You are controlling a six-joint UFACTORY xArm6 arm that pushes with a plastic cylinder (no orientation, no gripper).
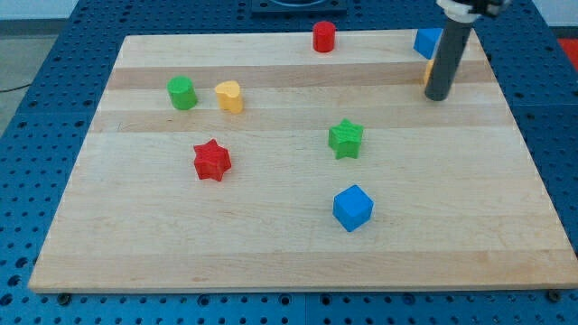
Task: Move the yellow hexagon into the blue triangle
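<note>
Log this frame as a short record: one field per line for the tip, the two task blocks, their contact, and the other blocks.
tip: my tip at the view's upper right, rod covering most of the target block
yellow hexagon: only a sliver visible at the rod's left edge
blue triangle: near the board's top edge, just above the hexagon
contact between them: cannot tell, rod hides it
other blocks: red cylinder, green cylinder, yellow block, red star, green star, blue cube
</note>
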